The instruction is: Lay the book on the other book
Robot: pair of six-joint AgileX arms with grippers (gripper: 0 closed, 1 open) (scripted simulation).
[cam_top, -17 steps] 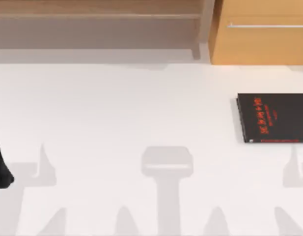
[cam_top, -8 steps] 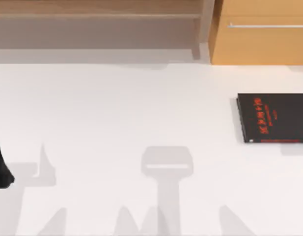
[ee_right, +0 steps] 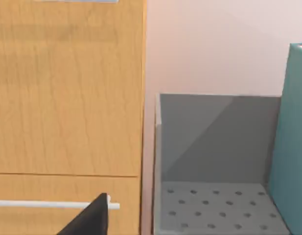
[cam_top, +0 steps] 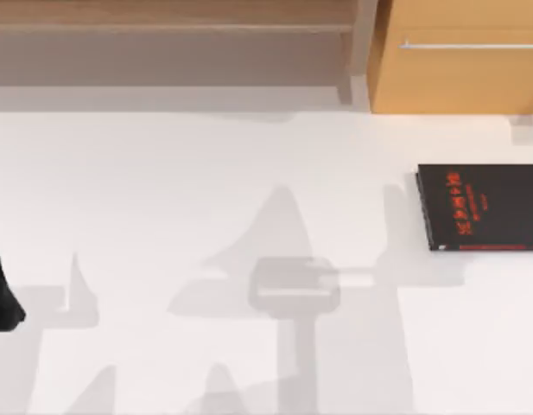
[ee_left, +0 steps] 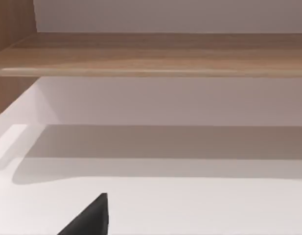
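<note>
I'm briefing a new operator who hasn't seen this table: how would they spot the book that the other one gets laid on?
Start at the orange wooden cabinet behind the white table, toward its right. Just in front of it, at the table's right edge, the thin black book lies flat. Red lettering on its cover and a red strip along its near edge mark it out.

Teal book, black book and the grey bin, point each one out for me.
teal book (ee_right: 290,147), right wrist view, on its plain cover.
black book (cam_top: 486,207), top view, on its cover by the red lettering.
grey bin (ee_right: 214,132), right wrist view, on its back wall.
</note>
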